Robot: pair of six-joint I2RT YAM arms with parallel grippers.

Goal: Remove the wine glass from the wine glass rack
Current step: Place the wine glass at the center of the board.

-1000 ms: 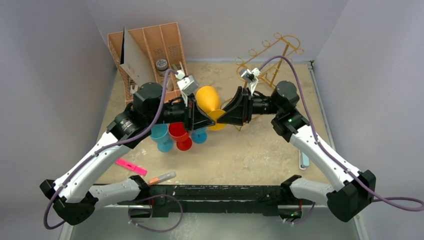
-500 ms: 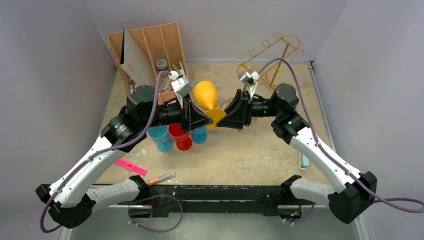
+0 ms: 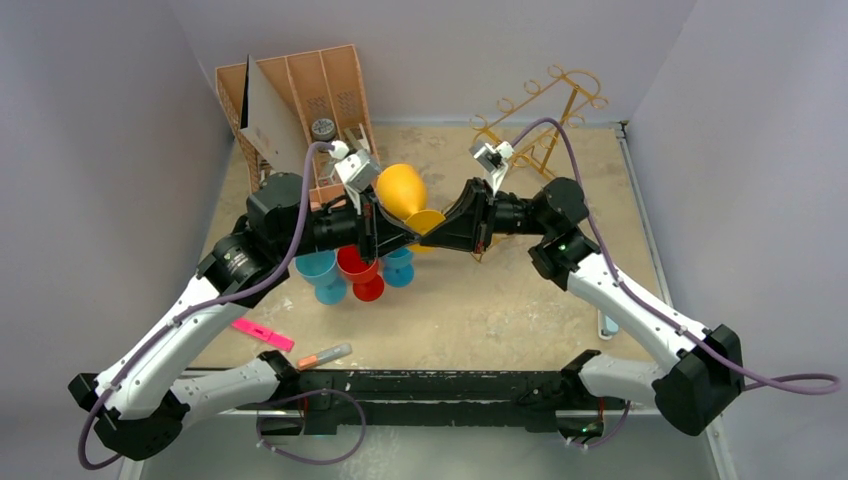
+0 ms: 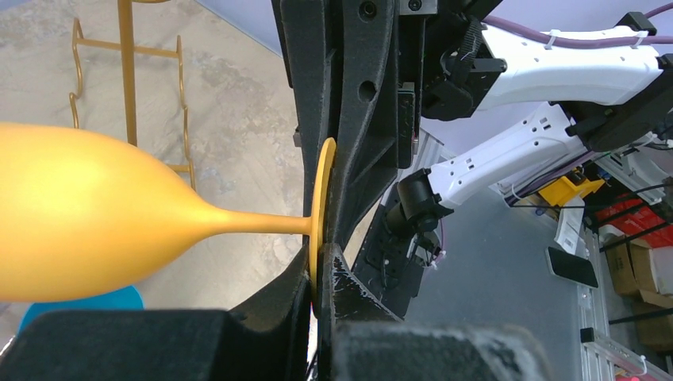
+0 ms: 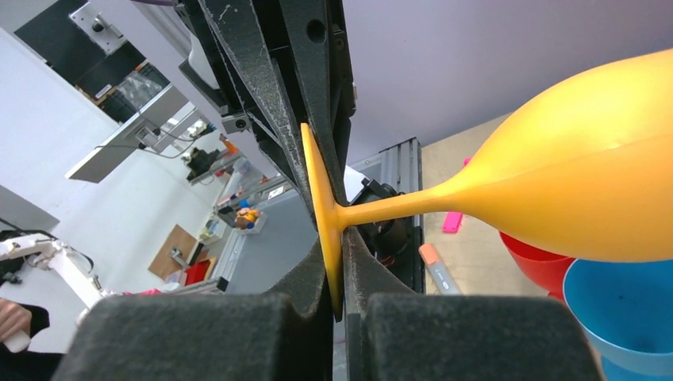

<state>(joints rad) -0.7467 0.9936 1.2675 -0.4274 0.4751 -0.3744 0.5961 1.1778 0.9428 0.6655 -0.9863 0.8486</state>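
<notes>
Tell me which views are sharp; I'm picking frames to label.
Top external: even light, soft shadows, sharp all over. Left wrist: glass sharp, left fingers blurred up close. Right wrist: right fingers blurred likewise, bright room at left partly washed out.

The wine glass is smooth matt plastic, the wine glass rack metal wire.

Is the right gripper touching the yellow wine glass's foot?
Touching. The right wrist view shows the right gripper shut on the yellow wine glass, the rim of its foot pinched on both sides with no gap.
</notes>
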